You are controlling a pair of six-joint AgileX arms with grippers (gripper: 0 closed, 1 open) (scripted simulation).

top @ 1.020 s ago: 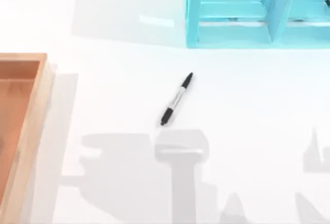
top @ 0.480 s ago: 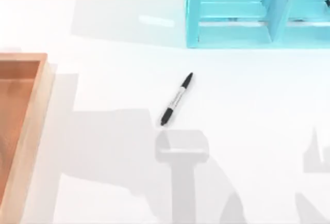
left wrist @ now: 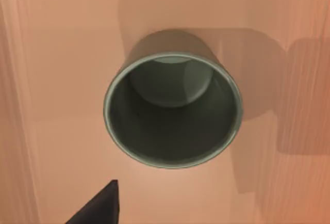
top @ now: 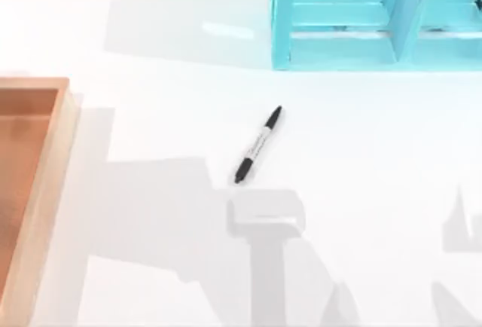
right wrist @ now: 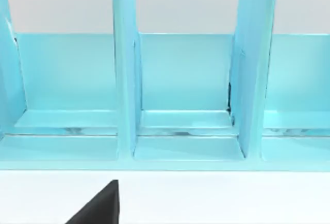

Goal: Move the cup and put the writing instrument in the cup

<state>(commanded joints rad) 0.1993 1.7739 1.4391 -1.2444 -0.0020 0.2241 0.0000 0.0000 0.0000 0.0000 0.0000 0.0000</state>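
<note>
The cup (left wrist: 172, 113), dark olive-grey and without a handle, stands upright and empty on a wooden floor in the left wrist view, seen from straight above. A dark part of my left gripper (left wrist: 98, 208) hovers above it, a little to one side of the rim and not touching. The writing instrument (top: 258, 145), a slim marker with black ends and a pale middle, lies slanted on the white table near the middle of the top view. A dark part of my right gripper (right wrist: 98, 208) faces the cyan shelf, away from the marker.
A wooden tray (top: 54, 161) sits at the table's left edge. A cyan shelf unit (top: 376, 18) with upright dividers (right wrist: 125, 79) stands at the back right. Grey arm shadows lie on the table in front of the marker.
The left arm's shadow on the table has shifted and spread toward the tray. The marker has not moved.
</note>
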